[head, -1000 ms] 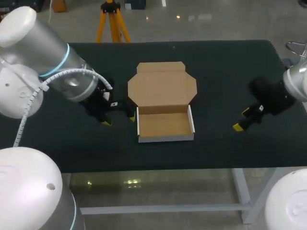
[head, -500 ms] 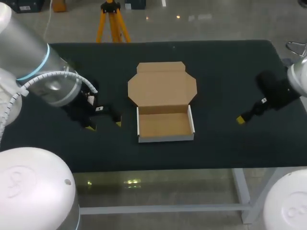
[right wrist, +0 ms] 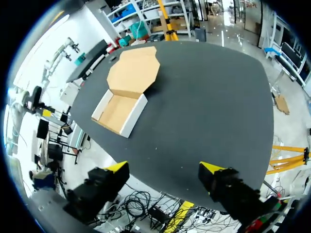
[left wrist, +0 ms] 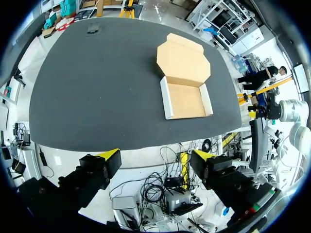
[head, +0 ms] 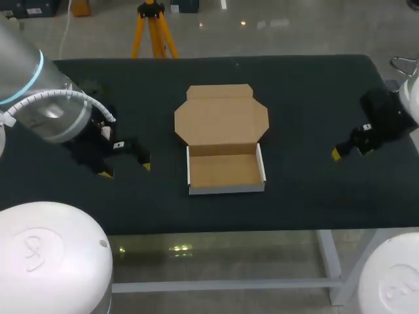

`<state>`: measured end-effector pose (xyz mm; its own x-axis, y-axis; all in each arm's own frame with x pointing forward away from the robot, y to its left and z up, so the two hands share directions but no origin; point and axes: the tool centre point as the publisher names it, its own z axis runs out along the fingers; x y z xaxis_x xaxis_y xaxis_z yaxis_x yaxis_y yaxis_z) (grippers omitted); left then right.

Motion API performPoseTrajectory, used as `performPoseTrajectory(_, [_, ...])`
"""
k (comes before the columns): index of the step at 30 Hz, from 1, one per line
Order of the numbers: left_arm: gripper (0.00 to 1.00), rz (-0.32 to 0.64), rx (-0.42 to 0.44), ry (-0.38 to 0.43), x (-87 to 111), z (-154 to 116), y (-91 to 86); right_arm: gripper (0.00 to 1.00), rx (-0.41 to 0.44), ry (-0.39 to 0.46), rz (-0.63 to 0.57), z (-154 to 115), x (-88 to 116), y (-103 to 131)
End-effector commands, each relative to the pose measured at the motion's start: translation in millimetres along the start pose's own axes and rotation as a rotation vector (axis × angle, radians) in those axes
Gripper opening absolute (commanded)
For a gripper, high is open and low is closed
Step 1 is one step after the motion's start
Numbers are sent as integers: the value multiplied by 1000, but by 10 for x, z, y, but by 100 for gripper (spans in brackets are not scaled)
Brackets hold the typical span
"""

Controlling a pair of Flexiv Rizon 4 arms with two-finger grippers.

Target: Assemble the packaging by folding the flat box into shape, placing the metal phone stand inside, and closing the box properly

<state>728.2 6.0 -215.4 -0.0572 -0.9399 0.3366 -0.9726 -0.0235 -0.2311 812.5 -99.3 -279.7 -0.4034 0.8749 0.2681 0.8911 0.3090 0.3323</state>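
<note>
The cardboard box (head: 226,171) stands in the middle of the black table, folded into a shallow white-walled tray. Its brown lid (head: 221,118) lies flat and open behind the tray. The tray holds nothing, and the metal phone stand lies at the far left corner of the table. My left gripper (head: 126,170) is open, left of the tray and apart from it. My right gripper (head: 340,152) is open, far to the right of the box. In the left wrist view the box (left wrist: 186,99) lies well ahead of the open gripper (left wrist: 155,156). The right wrist view shows the box (right wrist: 119,112) ahead of that gripper (right wrist: 163,167).
The black table (head: 308,98) stretches wide on both sides of the box. Its front edge runs a short way in front of the tray's white wall. Both grippers hover well above the table top.
My left arm has drawn back to the left, away from the tray's left wall. My right gripper has moved right and slightly up, farther from the box. The box has not moved.
</note>
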Motion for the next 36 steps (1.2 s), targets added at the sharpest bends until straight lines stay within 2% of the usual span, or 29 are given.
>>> performPoseTrajectory(1, [100, -10, 13, -18, 4, -210, 65, 100, 4, -12, 39, -132, 33, -22])
performPoseTrajectory(7, [100, -34, 27, -33, -35, -348, 42, 100, 21, 4, 124, -251, 35, -34])
performPoseTrajectory(12, [100, -52, 36, -39, -80, -432, 31, 100, 18, -19, 183, -371, 69, -66])
performPoseTrajectory(21, [100, -70, 28, -74, -136, -492, 54, 100, 30, 8, 196, -435, 169, -55])
performPoseTrajectory(36, [100, -106, 58, -103, -229, -506, 60, 100, 33, -17, 212, -503, 261, -66])
